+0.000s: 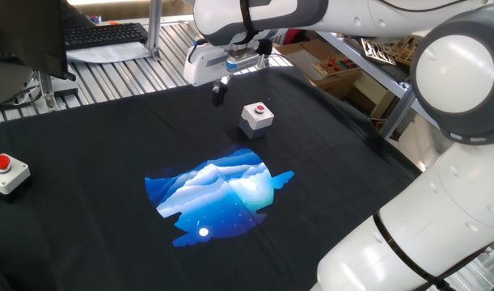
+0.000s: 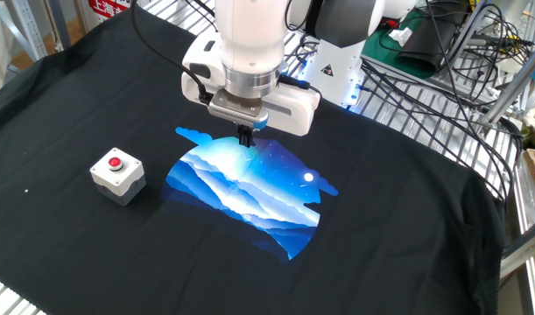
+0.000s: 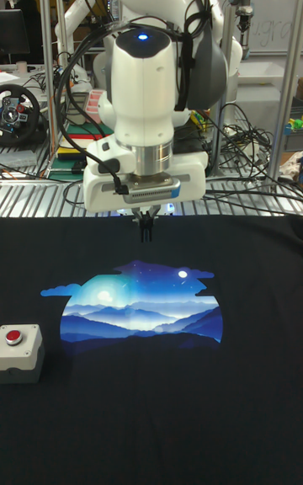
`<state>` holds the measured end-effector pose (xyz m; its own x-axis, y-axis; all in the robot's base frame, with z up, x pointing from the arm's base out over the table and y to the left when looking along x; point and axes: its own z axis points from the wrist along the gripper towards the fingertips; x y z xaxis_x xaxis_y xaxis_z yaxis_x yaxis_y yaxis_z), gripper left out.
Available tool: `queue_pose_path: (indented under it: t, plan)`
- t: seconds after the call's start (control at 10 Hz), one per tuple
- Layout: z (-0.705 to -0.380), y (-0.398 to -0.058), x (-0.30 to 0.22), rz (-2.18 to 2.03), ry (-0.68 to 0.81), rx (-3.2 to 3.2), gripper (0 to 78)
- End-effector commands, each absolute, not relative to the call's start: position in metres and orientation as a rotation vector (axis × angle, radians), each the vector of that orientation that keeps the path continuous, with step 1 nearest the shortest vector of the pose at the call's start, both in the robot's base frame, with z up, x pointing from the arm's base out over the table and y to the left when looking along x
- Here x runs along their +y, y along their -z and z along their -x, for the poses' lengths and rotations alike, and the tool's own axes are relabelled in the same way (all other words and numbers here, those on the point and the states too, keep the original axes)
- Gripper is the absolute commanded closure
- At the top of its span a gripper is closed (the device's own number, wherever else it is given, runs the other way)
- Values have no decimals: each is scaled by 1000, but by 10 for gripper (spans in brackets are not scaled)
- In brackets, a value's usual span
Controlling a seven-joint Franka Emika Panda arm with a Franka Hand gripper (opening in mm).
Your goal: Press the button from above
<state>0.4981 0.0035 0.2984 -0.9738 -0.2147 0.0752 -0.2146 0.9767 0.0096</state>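
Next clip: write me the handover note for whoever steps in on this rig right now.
Gripper: fingertips pressed together, holding nothing, hanging above the black cloth, not over the button.
Button: small red one on a light-grey box, standing on the cloth off to the side of the gripper, beside the blue printed patch. A second, flatter white box with a red button sits at the left edge of the picture in one fixed view; it is not the target.
Done: nothing visible; the button is untouched.
Left: move over the button, descend, press from above.
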Motion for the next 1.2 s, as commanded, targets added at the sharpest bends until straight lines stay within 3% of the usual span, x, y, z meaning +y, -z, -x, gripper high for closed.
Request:
queue_pose_path:
  t: [0.1, 1.2]
  plan:
    - [-486, -295, -7, -359, -22, -3041, 776]
    - [-486, -295, -7, -329, -6, -3060, 776]
